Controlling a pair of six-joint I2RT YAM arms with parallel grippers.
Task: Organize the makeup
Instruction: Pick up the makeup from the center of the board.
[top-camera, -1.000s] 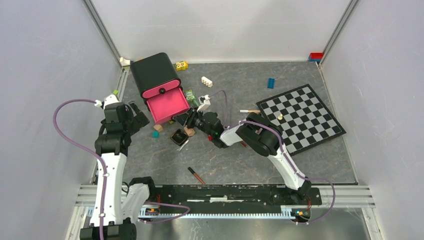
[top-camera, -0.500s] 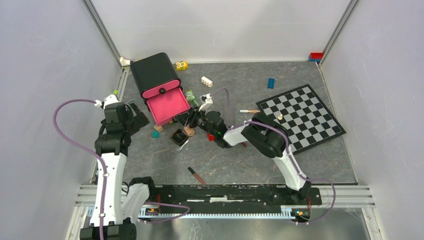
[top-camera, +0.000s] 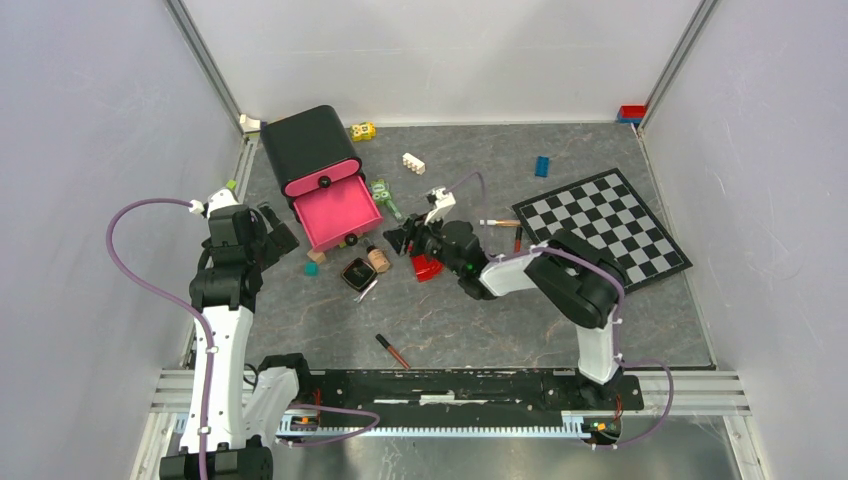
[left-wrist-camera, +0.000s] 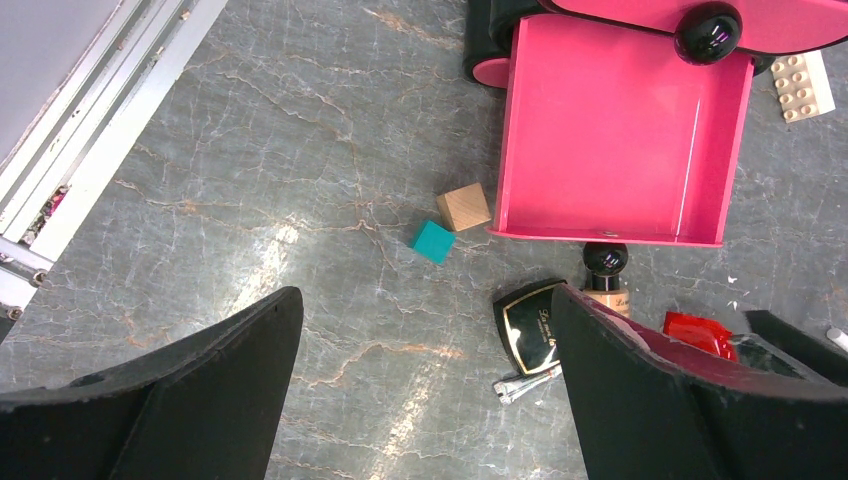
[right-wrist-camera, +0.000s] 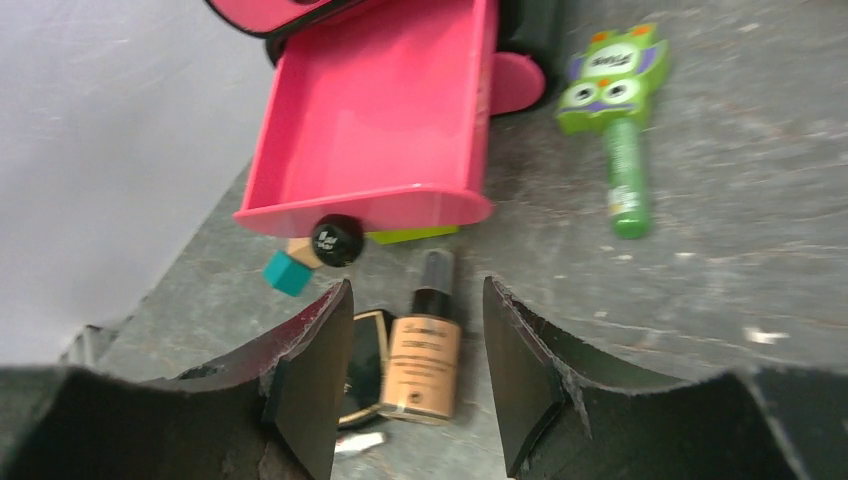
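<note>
The small beige black-capped bottle (top-camera: 378, 259) lies on the table just in front of the open pink drawer (top-camera: 338, 215). The square black compact (top-camera: 355, 274) lies touching its left side. In the right wrist view the bottle (right-wrist-camera: 425, 355) lies on the floor, seen through the gap of my open right gripper (right-wrist-camera: 415, 380), untouched, with the compact (right-wrist-camera: 365, 370) beside it. My right gripper (top-camera: 400, 240) is just right of the bottle. My left gripper (top-camera: 275, 235) is open and empty, left of the drawer. A dark-red tube (top-camera: 393, 350) lies near the front. A pink-white pencil (top-camera: 498, 222) lies by the chessboard.
The black organizer box (top-camera: 305, 148) stands behind the drawer. A red D-shaped piece (top-camera: 427, 267) lies under my right arm. A green owl wand (right-wrist-camera: 612, 100), a teal cube (left-wrist-camera: 432, 241) and a wooden cube (left-wrist-camera: 463, 207) lie round the drawer. The chessboard (top-camera: 605, 235) lies at the right.
My right gripper has drawn back to the right, away from the drawer front. The red D-shaped piece now shows beneath it. The left arm has not moved.
</note>
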